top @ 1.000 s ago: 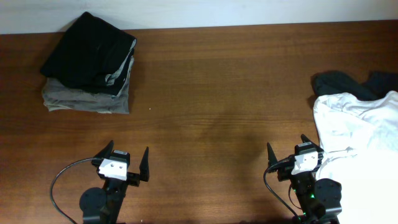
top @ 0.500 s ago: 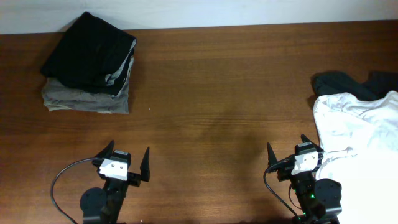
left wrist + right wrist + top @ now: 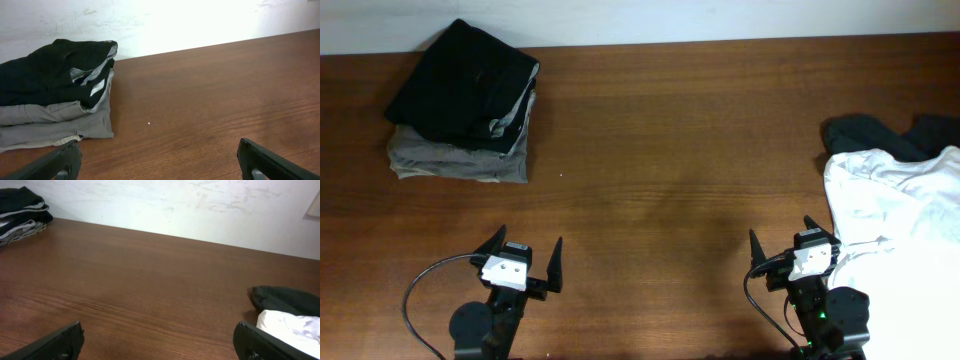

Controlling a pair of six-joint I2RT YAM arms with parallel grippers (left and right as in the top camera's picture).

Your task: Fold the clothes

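The white shirt runs off the right edge of the overhead shot, so no idea of its full shape. The dark garment behind it is partly buried under it and cropped too. In the folded pile, the black garment covers most of the grey garment, and I can't tell how many layers there are. The wrist views only catch the finger ends of the left pincer and right pincer, chopped by the bottom edge.
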